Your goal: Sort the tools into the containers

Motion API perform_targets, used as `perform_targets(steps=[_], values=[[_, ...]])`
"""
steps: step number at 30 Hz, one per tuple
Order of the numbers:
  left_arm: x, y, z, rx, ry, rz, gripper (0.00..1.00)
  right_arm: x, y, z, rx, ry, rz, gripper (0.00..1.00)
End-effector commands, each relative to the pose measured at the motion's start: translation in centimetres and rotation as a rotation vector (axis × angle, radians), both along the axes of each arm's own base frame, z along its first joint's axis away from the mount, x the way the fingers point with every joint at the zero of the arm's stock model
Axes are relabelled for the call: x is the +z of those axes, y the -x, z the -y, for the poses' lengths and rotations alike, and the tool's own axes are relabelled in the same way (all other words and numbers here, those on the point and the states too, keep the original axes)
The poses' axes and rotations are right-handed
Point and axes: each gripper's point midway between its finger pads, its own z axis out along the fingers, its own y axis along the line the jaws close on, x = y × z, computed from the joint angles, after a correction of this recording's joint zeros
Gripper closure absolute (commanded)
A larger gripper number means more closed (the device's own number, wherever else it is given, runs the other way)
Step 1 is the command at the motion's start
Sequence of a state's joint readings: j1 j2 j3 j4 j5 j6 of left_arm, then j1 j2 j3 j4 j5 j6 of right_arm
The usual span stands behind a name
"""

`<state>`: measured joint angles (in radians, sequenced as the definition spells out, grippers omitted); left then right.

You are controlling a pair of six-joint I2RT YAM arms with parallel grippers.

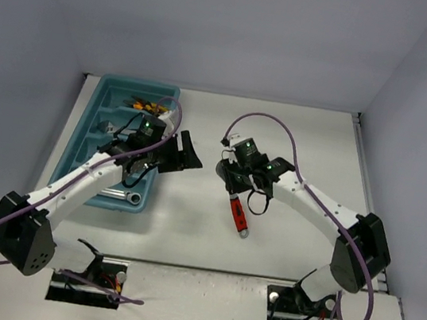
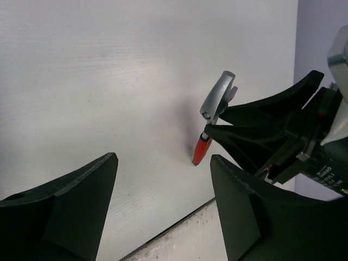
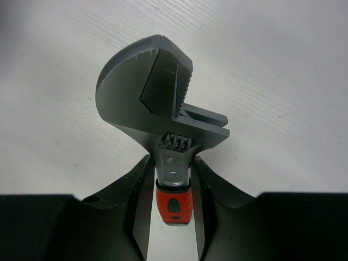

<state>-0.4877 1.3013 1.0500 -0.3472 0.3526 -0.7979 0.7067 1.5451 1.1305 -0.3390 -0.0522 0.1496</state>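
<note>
While the right claw (image 3: 173, 178) pinches it at the bare steel neck, the adjustable wrench (image 3: 142, 103) sits to the right of the teal-blue tray (image 1: 136, 82), well apart from its rim and over the white, finely grained table (image 1: 305, 141). Its red rubber handle, with a black inset, points toward the near edge. I cannot tell whether that end touches the table. The head is dull grey metal, a rounded hook with ridged biting faces and a knurled screw below them. Both black fingers (image 3: 133, 201) press flat on the neck.

Just beside the tray's right wall, the left claw (image 1: 182, 154) is spread wide with nothing between its matte black wedge-shaped fingers (image 2: 65, 201). Its arm crosses the tray's near left corner and hides part of it.

Inside the tray are long, smooth plastic compartments (image 1: 106, 116). A silver spanner (image 1: 133, 195) lies at the near end by the right wall. Orange-handled tools (image 1: 146, 106) lie at the far end, partly behind a purple cable (image 1: 175, 107).
</note>
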Motion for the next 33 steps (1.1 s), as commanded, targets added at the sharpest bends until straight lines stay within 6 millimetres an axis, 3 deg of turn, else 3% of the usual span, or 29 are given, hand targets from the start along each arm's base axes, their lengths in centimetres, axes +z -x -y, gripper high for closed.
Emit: perform_targets(steps=[1,10,22,33], values=[[3.8,-2.0,3.0,-0.050,0.166,0.148,0.34,5.2,-1.2,-2.3,0.065,-0.150,0.139,1.00],[3.3,-2.7,6.5,-0.180,0.211,0.232,0.34,5.2,-0.6,-3.0,0.099,-0.209,0.150,1.00],[0.2,-3.8,8.2,-0.239,0.192,0.211,0.35,5.8,-0.6,-3.6,0.124,-0.247,0.166,1.00],[0.7,-3.9,10.7,-0.302,0.306,0.239,0.53,5.7,-0.4,-3.7,0.132,-0.261,0.168,1.00]])
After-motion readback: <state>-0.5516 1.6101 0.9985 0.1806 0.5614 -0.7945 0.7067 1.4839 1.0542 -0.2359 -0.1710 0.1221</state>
